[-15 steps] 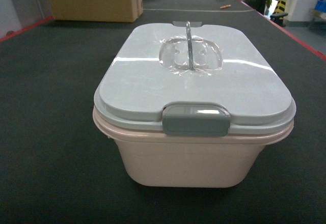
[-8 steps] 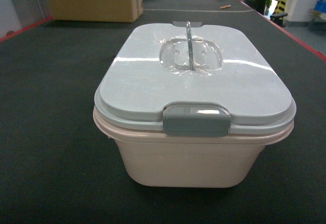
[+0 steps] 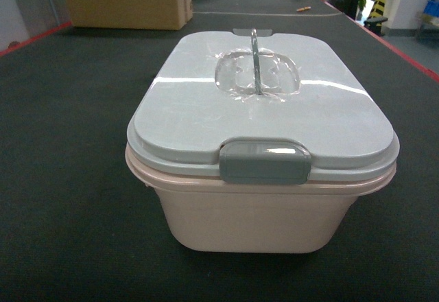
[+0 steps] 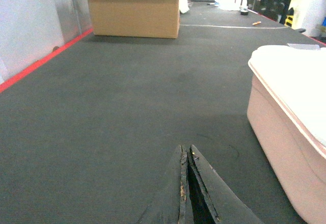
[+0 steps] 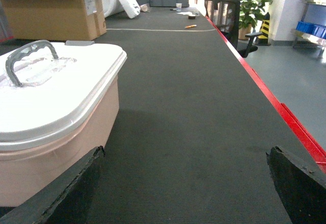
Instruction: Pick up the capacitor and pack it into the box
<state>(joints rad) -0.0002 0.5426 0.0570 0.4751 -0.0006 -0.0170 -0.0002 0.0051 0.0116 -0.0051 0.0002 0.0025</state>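
Note:
The pale pink box [image 3: 254, 219] stands on the dark mat right in front of me, its grey lid [image 3: 260, 103] on and the front latch [image 3: 264, 160] down. A thin handle [image 3: 254, 58] stands upright in the lid's recess. No capacitor is in view. My left gripper [image 4: 186, 150] is shut with nothing in it, low over the mat to the left of the box [image 4: 285, 147]. To the right of the box [image 5: 56, 147], my right gripper [image 5: 186, 155] is open wide and holds nothing. Neither gripper shows in the head view.
A brown cardboard carton [image 3: 127, 0] sits at the far left on the mat, also in the left wrist view [image 4: 135, 10]. Red tape edges [image 5: 285, 117] border the mat on both sides. A small orange item [image 3: 304, 7] lies far back. A plant [image 5: 254, 0] stands beyond.

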